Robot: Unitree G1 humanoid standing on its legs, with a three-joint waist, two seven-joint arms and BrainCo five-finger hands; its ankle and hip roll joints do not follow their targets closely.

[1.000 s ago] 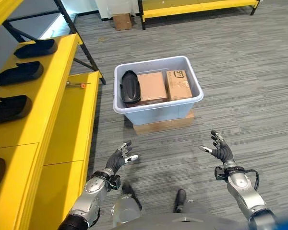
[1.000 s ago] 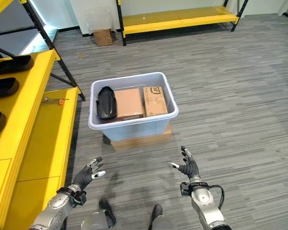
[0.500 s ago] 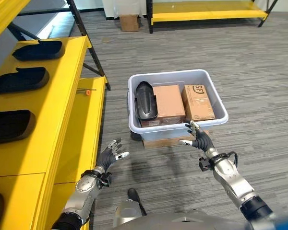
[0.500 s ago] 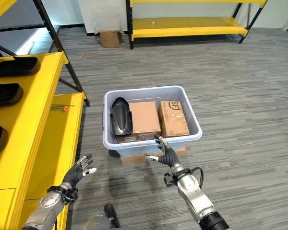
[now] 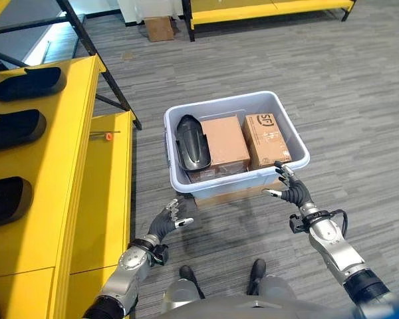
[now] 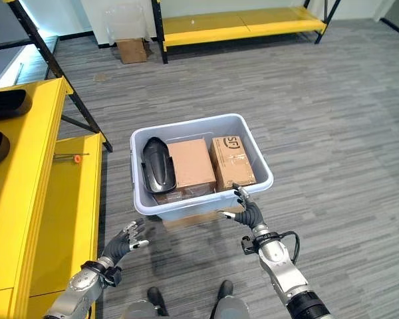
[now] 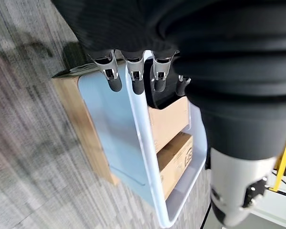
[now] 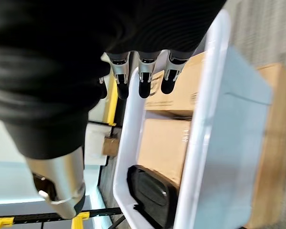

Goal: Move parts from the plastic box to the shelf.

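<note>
Plastic box: pale blue-grey, open-topped, stood on a cardboard carton on the grey floor. It is seen just ahead of both hands.

Contents of box:
- Black part: one, long and curved, laid at the end of the box nearer the left hand, beside the larger carton.
- Larger cardboard carton: laid in the middle of the box, ahead of the gap between the two hands.
- Smaller cardboard carton: printed, laid at the end of the box nearer the right hand, touching the larger carton.

Left hand: held low over the floor, short of the box's near corner and not touching it. Fingers are spread and relaxed; nothing is held. In the left wrist view the fingertips are seen pointed toward the box wall and rim.

Right hand: held just beside the box's near rim at the smaller carton's corner. Fingers are extended and spread; nothing is held. Contact with the rim cannot be told. In the right wrist view the fingertips are seen above the white rim, with the cartons and the black part beyond.

Shelf: yellow, stepped, set off to the far side of the left hand, well apart from the box. More black parts are laid in a row on its upper level. A small orange-handled tool is laid on the lower level.

Brown carton: stood on the floor far beyond the box, by a second yellow rack.
</note>
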